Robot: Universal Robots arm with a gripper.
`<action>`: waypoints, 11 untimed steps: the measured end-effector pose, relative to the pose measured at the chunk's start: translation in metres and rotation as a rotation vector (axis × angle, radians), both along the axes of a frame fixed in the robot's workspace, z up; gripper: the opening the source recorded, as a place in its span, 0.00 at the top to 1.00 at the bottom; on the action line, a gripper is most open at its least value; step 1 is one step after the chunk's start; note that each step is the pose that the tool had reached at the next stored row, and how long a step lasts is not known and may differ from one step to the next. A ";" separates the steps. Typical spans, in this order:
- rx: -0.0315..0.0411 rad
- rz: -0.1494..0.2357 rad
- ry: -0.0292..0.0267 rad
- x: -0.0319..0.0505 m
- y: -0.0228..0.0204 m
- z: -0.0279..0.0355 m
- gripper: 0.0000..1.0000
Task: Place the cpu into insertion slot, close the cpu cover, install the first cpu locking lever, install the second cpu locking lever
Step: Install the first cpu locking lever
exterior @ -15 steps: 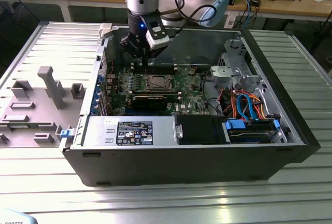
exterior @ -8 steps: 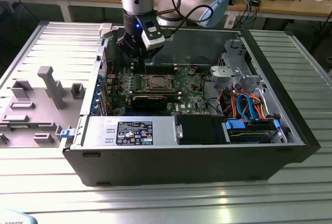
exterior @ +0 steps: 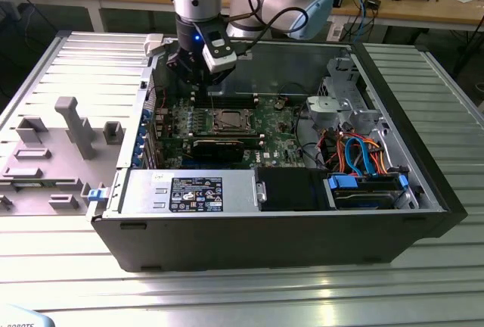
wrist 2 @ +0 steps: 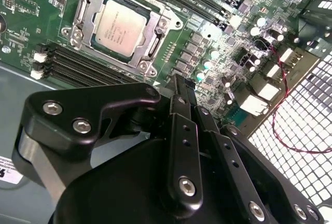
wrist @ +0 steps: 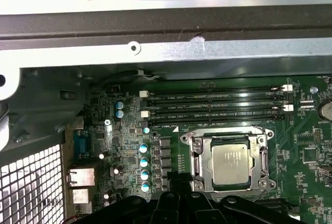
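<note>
The cpu (wrist 2: 118, 27) (wrist: 231, 163) (exterior: 227, 120) lies flat in the insertion slot (wrist 2: 73, 33) on the green board, silver top up. The cpu cover (wrist 2: 155, 31) (wrist: 207, 163) is folded down around it as a silvery frame. Thin metal levers stick up from the socket. My gripper (exterior: 198, 79) (wrist 2: 179, 82) (wrist: 176, 180) hangs above the board, off to the exterior view's left of the socket. Its black fingers are shut together with nothing between them, and it touches neither chip nor cover.
Long black memory slots (wrist: 218, 105) run behind the socket. A black graphics card (exterior: 218, 147) lies in front of it. A power supply (exterior: 189, 191) and a drive cage with blue and orange cables (exterior: 363, 157) fill the case front. A grey fixture tray (exterior: 53, 153) sits outside.
</note>
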State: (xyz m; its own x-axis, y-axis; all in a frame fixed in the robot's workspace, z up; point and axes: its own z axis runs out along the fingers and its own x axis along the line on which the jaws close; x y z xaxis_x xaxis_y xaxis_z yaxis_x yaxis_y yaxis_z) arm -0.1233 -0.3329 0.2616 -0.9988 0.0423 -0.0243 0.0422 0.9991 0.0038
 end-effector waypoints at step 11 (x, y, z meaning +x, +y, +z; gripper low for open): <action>0.0003 0.007 0.0000 -0.0063 0.0000 -0.0006 0.89</action>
State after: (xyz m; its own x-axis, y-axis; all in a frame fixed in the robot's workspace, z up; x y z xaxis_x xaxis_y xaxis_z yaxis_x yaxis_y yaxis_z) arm -0.1296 -0.3329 0.2611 -0.9991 0.0351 -0.0243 0.0350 0.9994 0.0041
